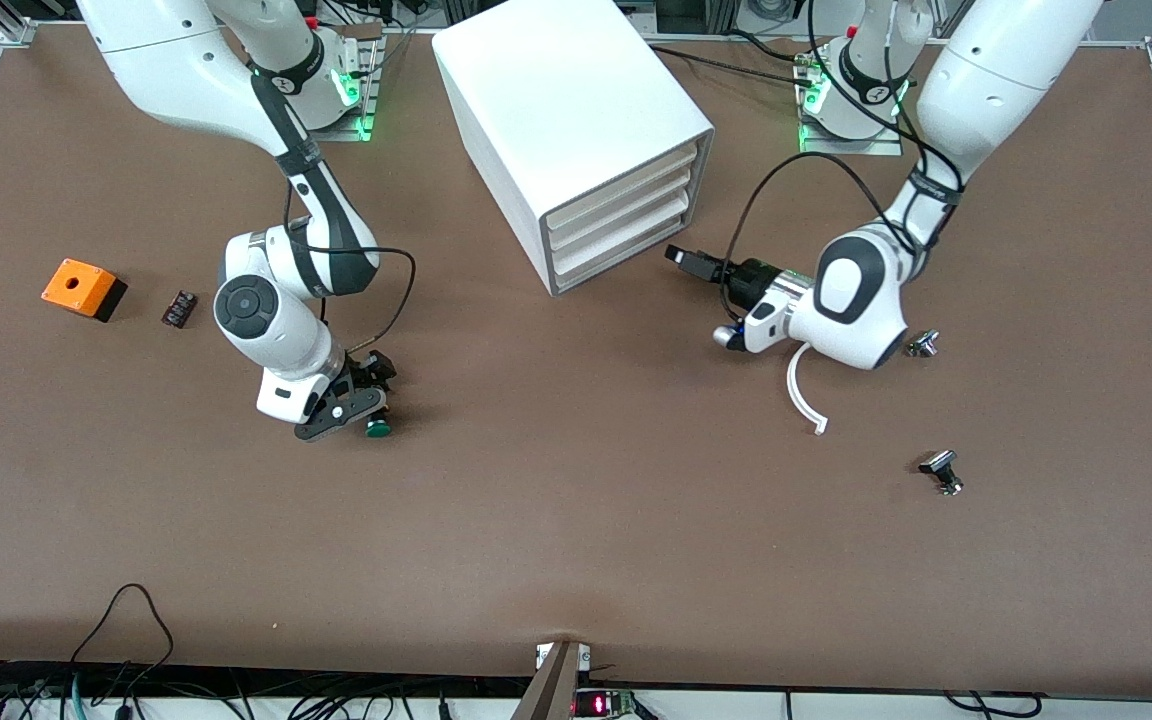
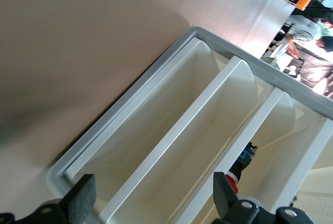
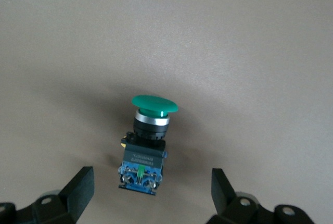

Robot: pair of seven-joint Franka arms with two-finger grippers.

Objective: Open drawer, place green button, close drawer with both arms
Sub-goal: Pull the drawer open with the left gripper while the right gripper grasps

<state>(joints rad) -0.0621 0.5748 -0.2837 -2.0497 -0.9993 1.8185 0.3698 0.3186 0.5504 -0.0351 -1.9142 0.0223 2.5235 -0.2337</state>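
The button [image 3: 147,141], green cap on a black-blue body, lies on its side on the table; it also shows in the front view [image 1: 377,428]. My right gripper [image 3: 151,193] is open and low over it, one finger on each side, not touching; it shows in the front view [image 1: 366,395] too. The white cabinet [image 1: 576,120] stands at the middle of the table's robot side. Its bottommost drawer [image 1: 621,253] sits flush with the two above. My left gripper [image 1: 681,256] is open just in front of the drawer fronts; the bottommost drawer [image 2: 151,135] lies next to the table surface there.
An orange box [image 1: 84,288] and a small black-red block [image 1: 179,308] lie toward the right arm's end. Two silver-black knobs [image 1: 921,345] [image 1: 944,472] and a white curved strip [image 1: 804,395] lie toward the left arm's end.
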